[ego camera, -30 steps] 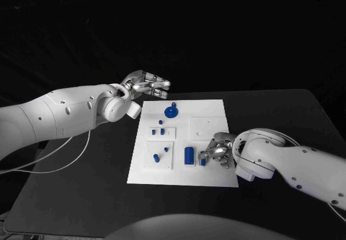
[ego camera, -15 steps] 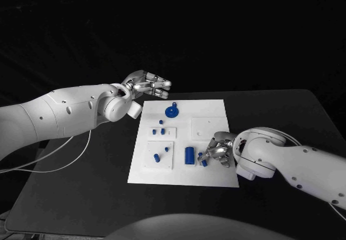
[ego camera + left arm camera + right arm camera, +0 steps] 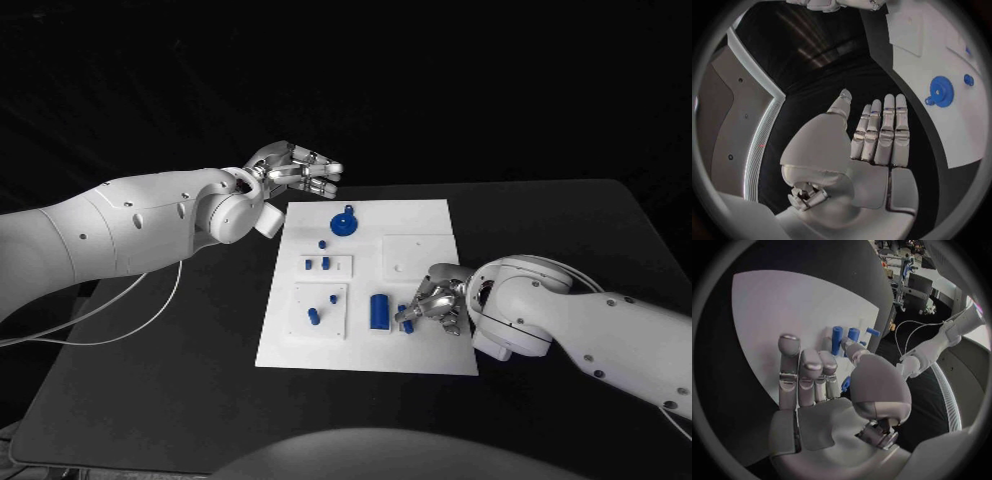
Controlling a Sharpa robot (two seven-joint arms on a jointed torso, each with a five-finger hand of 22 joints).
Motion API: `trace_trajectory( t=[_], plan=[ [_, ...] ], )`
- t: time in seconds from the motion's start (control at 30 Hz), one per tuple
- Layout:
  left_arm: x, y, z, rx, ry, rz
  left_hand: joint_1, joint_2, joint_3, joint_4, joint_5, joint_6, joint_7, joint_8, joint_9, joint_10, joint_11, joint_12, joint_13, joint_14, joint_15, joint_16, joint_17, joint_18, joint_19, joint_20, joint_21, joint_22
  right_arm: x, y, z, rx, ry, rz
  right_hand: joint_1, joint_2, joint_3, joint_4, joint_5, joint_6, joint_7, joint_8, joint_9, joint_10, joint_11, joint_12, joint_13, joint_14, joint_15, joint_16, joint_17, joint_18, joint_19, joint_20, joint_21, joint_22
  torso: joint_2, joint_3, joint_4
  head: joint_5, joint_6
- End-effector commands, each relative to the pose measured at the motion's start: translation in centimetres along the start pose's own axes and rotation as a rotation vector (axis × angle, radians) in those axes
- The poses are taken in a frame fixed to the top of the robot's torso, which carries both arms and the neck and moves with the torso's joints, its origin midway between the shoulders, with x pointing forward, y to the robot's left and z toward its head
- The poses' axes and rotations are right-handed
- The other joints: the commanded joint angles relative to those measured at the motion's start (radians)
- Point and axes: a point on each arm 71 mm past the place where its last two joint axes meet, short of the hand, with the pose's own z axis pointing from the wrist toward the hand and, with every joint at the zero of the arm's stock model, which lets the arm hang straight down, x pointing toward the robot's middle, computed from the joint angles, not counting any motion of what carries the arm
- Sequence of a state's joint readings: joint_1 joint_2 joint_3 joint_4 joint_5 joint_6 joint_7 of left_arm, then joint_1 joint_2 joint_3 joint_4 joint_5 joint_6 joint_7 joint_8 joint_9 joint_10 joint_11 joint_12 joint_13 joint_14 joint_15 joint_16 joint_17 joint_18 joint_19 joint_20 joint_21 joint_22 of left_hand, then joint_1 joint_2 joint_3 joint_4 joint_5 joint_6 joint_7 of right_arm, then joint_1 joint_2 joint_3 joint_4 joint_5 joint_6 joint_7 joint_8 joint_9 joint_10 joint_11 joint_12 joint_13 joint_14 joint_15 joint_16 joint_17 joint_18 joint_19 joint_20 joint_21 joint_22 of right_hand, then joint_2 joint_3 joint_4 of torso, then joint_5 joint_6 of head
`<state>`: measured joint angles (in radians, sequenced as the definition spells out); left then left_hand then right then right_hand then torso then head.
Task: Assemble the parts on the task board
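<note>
The task board (image 3: 368,290) is a white rectangular plate at the centre of the black table (image 3: 577,230), bearing raised square panels. A blue gear-shaped part (image 3: 343,222) sits at its 12 o'clock end; small blue pegs (image 3: 326,263) stand mid-board; a larger blue cylinder (image 3: 379,309) lies toward 6 o'clock. The right hand (image 3: 436,304) hovers over the board's 4 o'clock edge, above a small blue part (image 3: 845,384). The left hand (image 3: 296,170) hovers beyond the 11 o'clock corner, fingers extended together, holding nothing.

On the table (image 3: 173,400) lies the task board (image 3: 433,215), the gear (image 3: 343,223) behind the cylinder (image 3: 379,310).
</note>
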<state>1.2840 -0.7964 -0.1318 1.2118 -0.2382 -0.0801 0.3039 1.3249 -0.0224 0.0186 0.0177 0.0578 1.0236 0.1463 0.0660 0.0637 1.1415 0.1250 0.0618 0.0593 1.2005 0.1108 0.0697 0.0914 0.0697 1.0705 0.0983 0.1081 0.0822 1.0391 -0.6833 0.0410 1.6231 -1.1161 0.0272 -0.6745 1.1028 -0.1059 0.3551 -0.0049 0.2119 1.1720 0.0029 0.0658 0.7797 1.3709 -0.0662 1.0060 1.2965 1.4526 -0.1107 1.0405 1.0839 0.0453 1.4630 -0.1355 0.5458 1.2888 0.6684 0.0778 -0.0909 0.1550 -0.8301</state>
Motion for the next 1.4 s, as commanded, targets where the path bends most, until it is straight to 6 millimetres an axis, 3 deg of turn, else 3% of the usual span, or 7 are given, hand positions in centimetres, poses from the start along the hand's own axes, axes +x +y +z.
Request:
trace_trajectory(
  t=[0.03,0.33,0.57,0.67,0.97,1.2,1.4],
  plan=[
    [0.2,-0.1,0.1,0.005,0.016,-0.002,-0.008,-0.002,0.0,0.004,-0.003,-0.008,-0.001,-0.003,0.0,-0.003,0.001,-0.002,0.0,-0.01,0.0,-0.005,0.001,-0.018,-0.006,-0.001,-0.007,-0.001,0.2,-0.1,0.1,0.0,0.009,-0.015,-0.014,-0.009,0.0,0.022,-0.01,0.013,-0.002,-0.001,0.01,0.005,0.001,0.007,-0.001,0.003,-0.001,0.0,0.003,0.004,0.051,0.001,0.004,-0.002,0.0,0.0001,-0.0003,-0.001,0.0],
    [0.2,-0.1,0.1,0.004,0.016,-0.001,-0.008,-0.002,0.0,0.004,-0.003,-0.008,-0.001,-0.003,0.0,-0.003,0.001,-0.002,0.0,-0.01,0.0,-0.005,0.001,-0.018,-0.006,-0.001,-0.007,-0.001,0.2,-0.1,0.0,-0.008,0.011,-0.008,-0.045,-0.014,0.004,0.054,-0.026,0.019,-0.002,-0.001,0.02,0.006,0.001,0.009,-0.001,0.003,-0.001,0.001,0.005,0.003,0.051,0.001,0.008,-0.003,0.0,0.0005,-0.0004,-0.001,-0.002],
    [0.2,-0.1,0.1,0.004,0.016,0.0,-0.008,-0.002,0.0,0.004,-0.003,-0.008,-0.001,-0.003,0.0,-0.003,0.001,-0.002,0.0,-0.01,0.0,-0.005,0.001,-0.018,-0.006,-0.001,-0.007,-0.001,0.1,-0.1,0.0,-0.016,-0.001,0.011,-0.067,-0.052,0.003,0.141,-0.103,0.028,0.001,-0.001,0.026,0.009,0.003,0.013,0.0,0.003,0.001,0.004,0.008,0.005,0.051,0.003,0.012,-0.004,0.0,0.0004,-0.0003,0.003,0.0],
    [0.2,-0.1,0.1,0.003,0.016,0.0,-0.008,-0.002,0.0,0.004,-0.003,-0.008,-0.001,-0.003,0.0,-0.003,0.001,-0.002,0.0,-0.01,0.0,-0.005,0.001,-0.018,-0.006,-0.001,-0.007,-0.001,0.0,-0.2,0.0,-0.016,-0.007,0.022,-0.071,-0.061,-0.001,0.146,-0.092,0.028,0.001,-0.001,0.026,0.009,0.003,0.013,0.0,0.004,0.001,0.006,0.01,0.005,0.051,0.003,0.014,-0.004,0.0,0.0,-0.0002,0.004,0.002],
    [0.1,0.0,0.1,0.003,0.013,0.001,-0.006,-0.002,-0.001,0.006,-0.003,-0.008,-0.001,-0.003,0.0,-0.002,0.001,-0.002,0.0,-0.011,0.0,-0.005,0.001,-0.018,-0.007,-0.001,-0.008,-0.001,0.0,-0.4,-0.2,-0.02,-0.01,0.036,-0.076,-0.078,-0.007,0.182,-0.129,0.034,0.001,-0.001,0.029,0.01,0.004,0.015,0.001,0.004,0.001,0.009,0.013,0.006,0.051,0.004,0.019,-0.004,0.0,0.0005,0.0,0.003,0.0],
    [0.0,0.0,0.0,0.002,0.011,0.002,-0.006,-0.002,-0.001,0.006,-0.003,-0.007,-0.001,-0.003,0.0,-0.002,0.001,-0.002,0.0,-0.011,0.0,-0.005,0.001,-0.018,-0.007,-0.001,-0.008,-0.001,-0.2,-1.2,-0.6,-0.028,-0.009,0.038,-0.058,-0.089,-0.02,0.18,-0.158,0.036,0.002,-0.001,0.032,0.01,0.004,0.016,0.001,0.003,0.001,0.008,0.013,0.006,0.051,0.003,0.021,-0.004,0.0,0.0004,0.0002,0.002,0.0],
    [0.0,0.0,0.0,0.001,0.009,0.003,-0.006,-0.002,-0.001,0.006,-0.003,-0.007,-0.001,-0.003,0.0,-0.002,0.001,-0.002,0.0,-0.011,0.0,-0.005,0.001,-0.018,-0.007,-0.001,-0.008,-0.001,-0.2,-2.1,-1.3,-0.041,0.013,0.037,-0.01,-0.081,-0.111,0.193,-0.153,0.036,0.004,-0.001,0.033,0.01,0.005,0.017,0.002,0.003,0.001,0.006,0.014,0.007,0.051,0.004,0.021,-0.006,0.0,0.0007,-0.0015,0.004,-0.002]
  ],
)
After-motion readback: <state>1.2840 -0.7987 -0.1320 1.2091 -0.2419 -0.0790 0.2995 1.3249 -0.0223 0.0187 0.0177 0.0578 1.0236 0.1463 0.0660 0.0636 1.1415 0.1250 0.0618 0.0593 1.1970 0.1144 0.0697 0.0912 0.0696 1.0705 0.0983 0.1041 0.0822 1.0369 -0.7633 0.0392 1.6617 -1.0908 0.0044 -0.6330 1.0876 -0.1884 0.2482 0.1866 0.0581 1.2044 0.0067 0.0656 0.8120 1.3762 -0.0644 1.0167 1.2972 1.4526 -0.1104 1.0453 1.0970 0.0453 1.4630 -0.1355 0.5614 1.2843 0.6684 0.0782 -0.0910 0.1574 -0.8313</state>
